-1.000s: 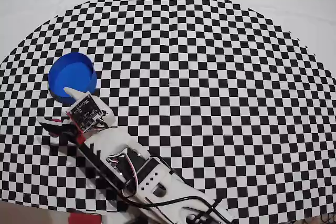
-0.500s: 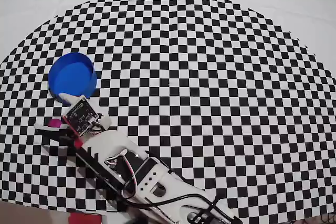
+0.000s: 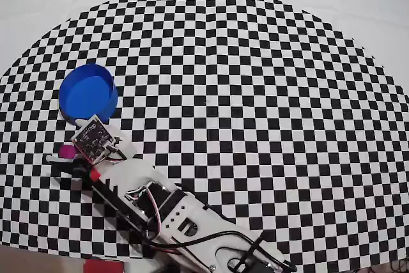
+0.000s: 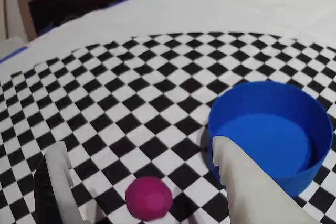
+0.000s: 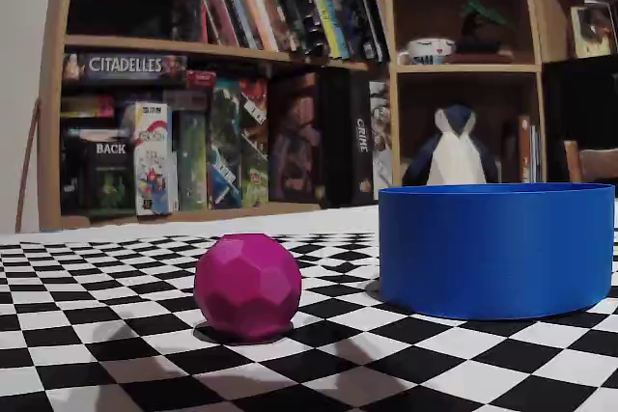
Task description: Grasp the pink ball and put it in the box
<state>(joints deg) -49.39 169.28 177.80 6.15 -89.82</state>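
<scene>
Wrist view shows the gripper point(image 4: 144, 182) spread open, its fingers either side of the pink ball point(image 4: 149, 198), which rests on the checkered table point(image 4: 131, 93); the box point(image 4: 273, 132) stands just right, empty.

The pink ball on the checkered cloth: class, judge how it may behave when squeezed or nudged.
The pink ball looks faceted rather than smooth, so it may settle on a flat instead of rolling far. Its matte surface suggests decent grip. It appears small beside the box, so it is probably light and easily knocked by the end effector.
</scene>
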